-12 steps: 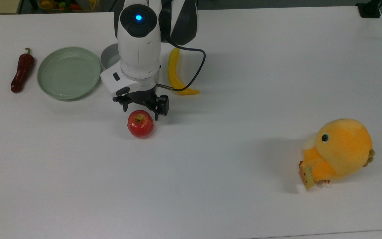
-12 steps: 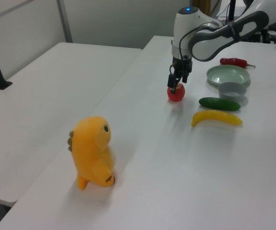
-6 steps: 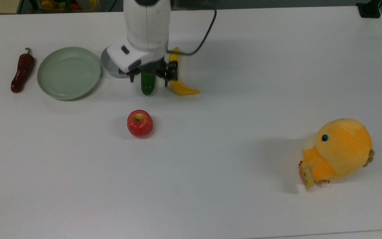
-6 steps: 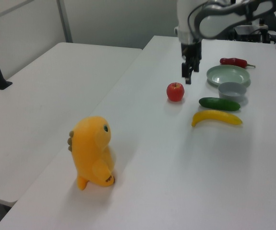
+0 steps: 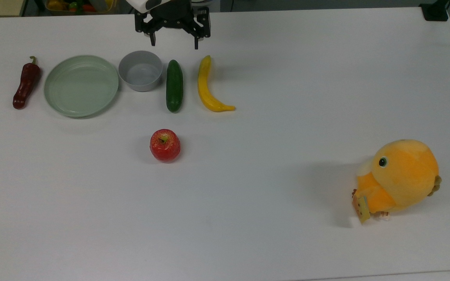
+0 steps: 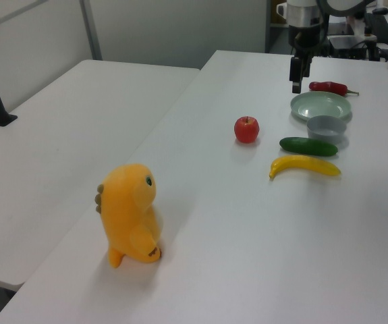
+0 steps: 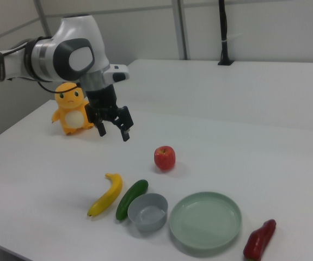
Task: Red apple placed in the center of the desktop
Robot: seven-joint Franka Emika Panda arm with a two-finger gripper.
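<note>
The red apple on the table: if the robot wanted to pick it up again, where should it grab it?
Probably from straight above, the hand closing across the widest part of the red apple. It sits upright, stem up, with clear tabletop all round.

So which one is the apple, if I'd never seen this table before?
Start at the white desktop and find the row of chili, green plate, grey bowl, cucumber and banana. The red apple sits alone, just in front of the cucumber in the top view. It is the only round red thing; the chili is long and darker.
</note>
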